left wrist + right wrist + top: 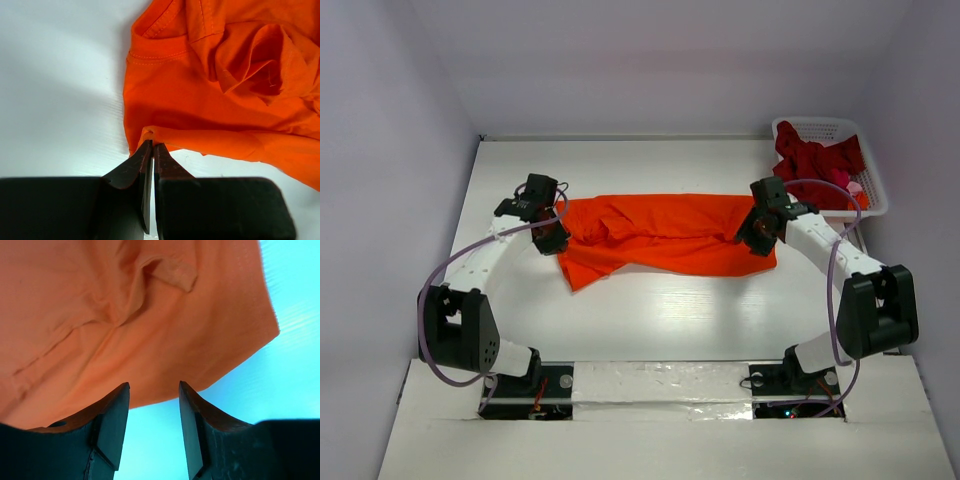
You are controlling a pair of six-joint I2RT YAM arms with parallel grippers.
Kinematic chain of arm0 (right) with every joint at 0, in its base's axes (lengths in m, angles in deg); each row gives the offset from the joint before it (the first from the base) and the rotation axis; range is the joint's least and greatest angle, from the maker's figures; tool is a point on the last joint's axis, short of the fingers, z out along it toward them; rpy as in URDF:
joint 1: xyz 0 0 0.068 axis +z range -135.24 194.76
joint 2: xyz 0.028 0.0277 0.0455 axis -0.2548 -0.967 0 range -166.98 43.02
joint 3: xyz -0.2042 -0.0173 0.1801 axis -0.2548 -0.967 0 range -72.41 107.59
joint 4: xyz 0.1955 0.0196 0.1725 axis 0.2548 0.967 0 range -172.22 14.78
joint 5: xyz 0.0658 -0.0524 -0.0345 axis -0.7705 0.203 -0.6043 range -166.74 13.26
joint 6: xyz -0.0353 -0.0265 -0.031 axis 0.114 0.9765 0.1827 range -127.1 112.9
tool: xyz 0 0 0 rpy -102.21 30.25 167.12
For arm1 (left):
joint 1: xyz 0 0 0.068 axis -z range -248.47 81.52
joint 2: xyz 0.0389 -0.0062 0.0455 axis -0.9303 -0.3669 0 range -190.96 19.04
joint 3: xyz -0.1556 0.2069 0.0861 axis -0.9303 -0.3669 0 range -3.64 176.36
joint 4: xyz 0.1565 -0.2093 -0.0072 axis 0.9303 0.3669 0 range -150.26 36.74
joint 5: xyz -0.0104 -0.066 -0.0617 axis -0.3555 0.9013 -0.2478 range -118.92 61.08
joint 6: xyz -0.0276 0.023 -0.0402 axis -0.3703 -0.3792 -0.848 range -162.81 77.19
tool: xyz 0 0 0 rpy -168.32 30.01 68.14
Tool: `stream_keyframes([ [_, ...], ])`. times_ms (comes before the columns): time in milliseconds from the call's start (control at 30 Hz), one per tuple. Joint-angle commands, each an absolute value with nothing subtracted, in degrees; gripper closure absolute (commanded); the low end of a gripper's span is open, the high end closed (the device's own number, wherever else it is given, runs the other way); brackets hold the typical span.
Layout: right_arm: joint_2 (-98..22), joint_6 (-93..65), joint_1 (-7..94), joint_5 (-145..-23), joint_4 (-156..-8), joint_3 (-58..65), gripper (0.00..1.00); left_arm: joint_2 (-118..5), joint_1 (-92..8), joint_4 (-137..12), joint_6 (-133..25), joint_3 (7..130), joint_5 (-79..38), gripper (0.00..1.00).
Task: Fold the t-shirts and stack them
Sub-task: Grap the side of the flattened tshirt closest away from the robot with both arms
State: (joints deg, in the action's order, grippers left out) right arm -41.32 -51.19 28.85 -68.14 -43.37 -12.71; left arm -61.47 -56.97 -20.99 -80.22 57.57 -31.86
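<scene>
A bright orange-red t-shirt (660, 235) lies crumpled across the middle of the white table. At its left end, my left gripper (552, 240) is shut, its tips pinching a folded edge of the cloth (152, 145) just below the collar (155, 55). My right gripper (752, 238) is at the shirt's right end. It stands open (152, 387), its fingertips level with the shirt's (125, 315) near edge, and I see that edge between them. Dark crimson t-shirts (815, 160) with a bit of pink are piled in the basket.
A white lattice basket (875, 190) stands at the back right corner, close behind my right arm. White walls enclose the table on the left, back and right. Both arm bases sit at the near edge.
</scene>
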Motion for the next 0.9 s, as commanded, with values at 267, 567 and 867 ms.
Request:
stream_keyframes([
  [267,-34.94,-57.46,18.37,-72.43,-49.17,-21.69,0.50,-60.41,-57.93,-20.88,-78.76,60.52,-30.68,1.00],
  [567,-34.59,-58.78,14.85,-76.21,-50.49,-25.30,0.50,-60.76,-58.46,-20.45,-78.58,61.57,-30.59,1.00],
  [867,-34.68,-61.32,13.62,-82.01,-53.47,-29.25,0.50,-60.85,-58.46,-20.36,-78.76,62.01,-30.50,1.00],
])
